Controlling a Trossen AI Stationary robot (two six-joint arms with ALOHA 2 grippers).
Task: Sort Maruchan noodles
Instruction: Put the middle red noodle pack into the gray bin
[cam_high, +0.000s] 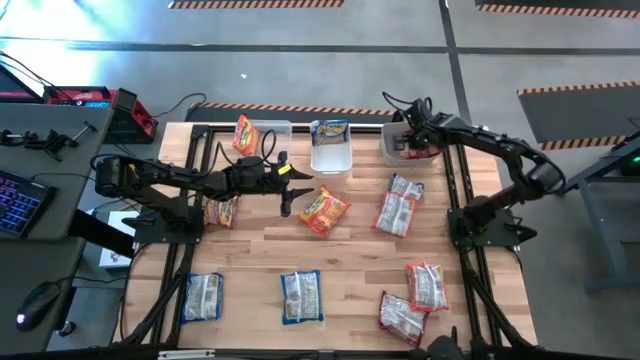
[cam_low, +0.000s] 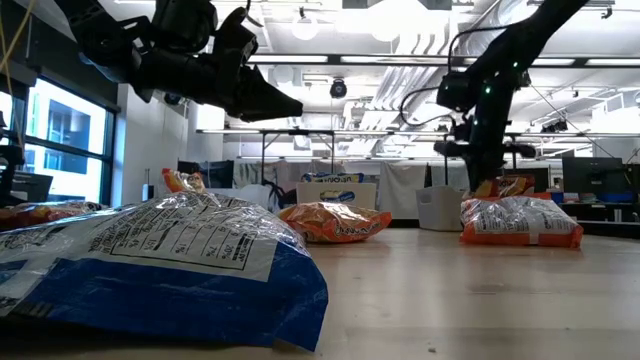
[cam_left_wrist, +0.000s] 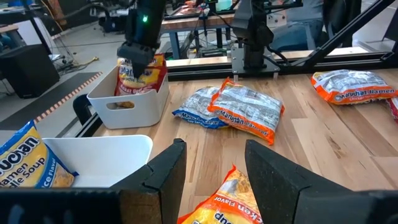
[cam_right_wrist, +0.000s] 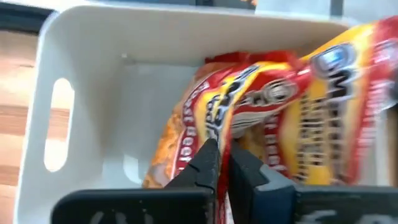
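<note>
Noodle packets — most lie scattered flat on the wooden table (cam_high: 350, 250); some sit in three white bins (cam_high: 331, 158) at its far edge. Right gripper (cam_right_wrist: 222, 163) reaches down into the right-hand bin, fingers closed on the edge of a red packet (cam_right_wrist: 249, 112). Left gripper (cam_left_wrist: 214, 165) hovers partly open — empty — over an orange packet (cam_high: 324, 209) mid-table.

The right end effector (cam_right_wrist: 222, 163) reaches out with fingers pressed together, while the left end effector (cam_left_wrist: 211, 171) hovers parted.

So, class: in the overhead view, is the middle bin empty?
No, the middle bin holds a blue-and-yellow noodle packet at its far end.
</note>
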